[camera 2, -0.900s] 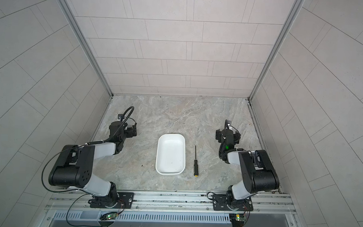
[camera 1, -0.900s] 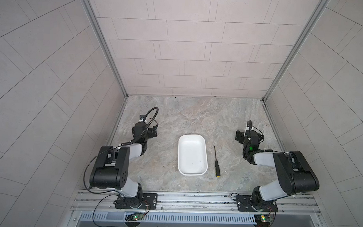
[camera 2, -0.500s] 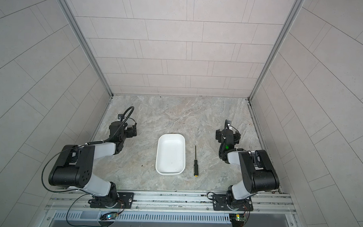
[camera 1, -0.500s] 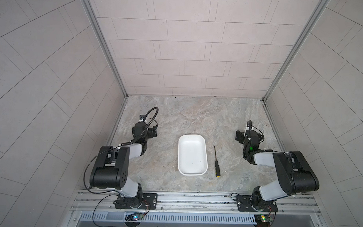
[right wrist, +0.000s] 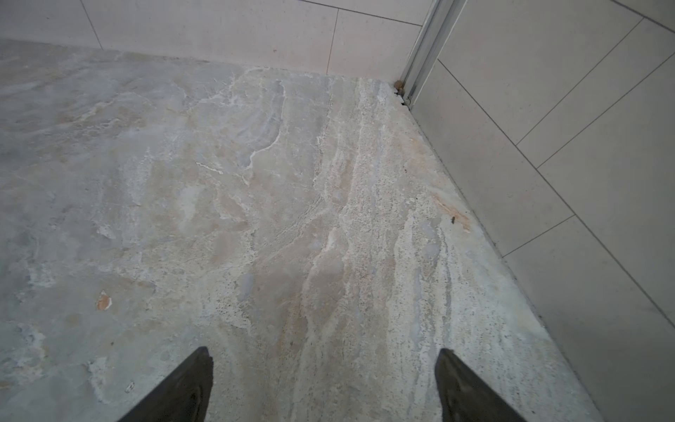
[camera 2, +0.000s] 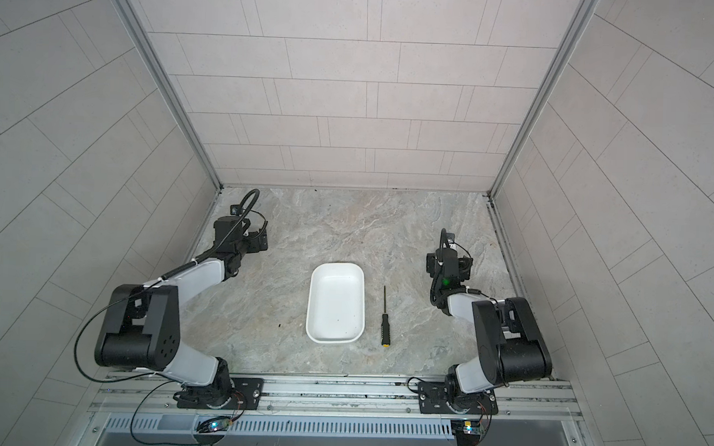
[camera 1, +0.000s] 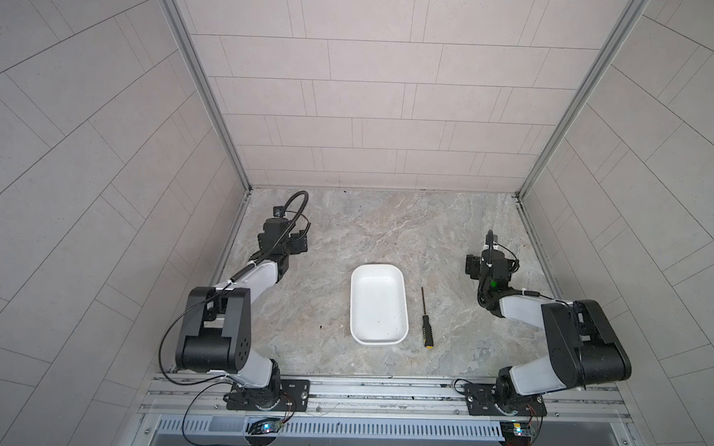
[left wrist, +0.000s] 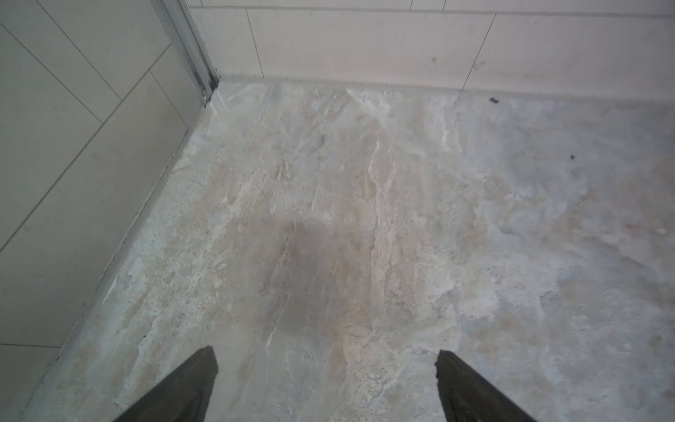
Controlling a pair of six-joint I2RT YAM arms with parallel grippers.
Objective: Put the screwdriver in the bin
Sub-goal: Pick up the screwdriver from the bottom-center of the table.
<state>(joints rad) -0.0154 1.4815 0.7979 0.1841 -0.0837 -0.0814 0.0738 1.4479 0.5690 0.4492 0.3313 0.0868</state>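
The screwdriver (camera 1: pixel 425 317) (camera 2: pixel 385 317) lies flat on the stone tabletop just right of the bin, its yellow end cap toward the front. The bin (camera 1: pixel 379 304) (camera 2: pixel 336 303), a shallow white tray, sits empty at the middle of the table. My left gripper (camera 1: pixel 280 231) (left wrist: pixel 325 356) rests far to the left of the bin, open over bare stone. My right gripper (camera 1: pixel 488 259) (right wrist: pixel 323 354) rests well to the right of the screwdriver, open and holding nothing. Neither wrist view shows the screwdriver or the bin.
Tiled walls close in the table on the left, back and right; each gripper faces a back corner (left wrist: pixel 210 89) (right wrist: pixel 403 93). An aluminium rail (camera 1: pixel 382 390) with both arm bases runs along the front edge.
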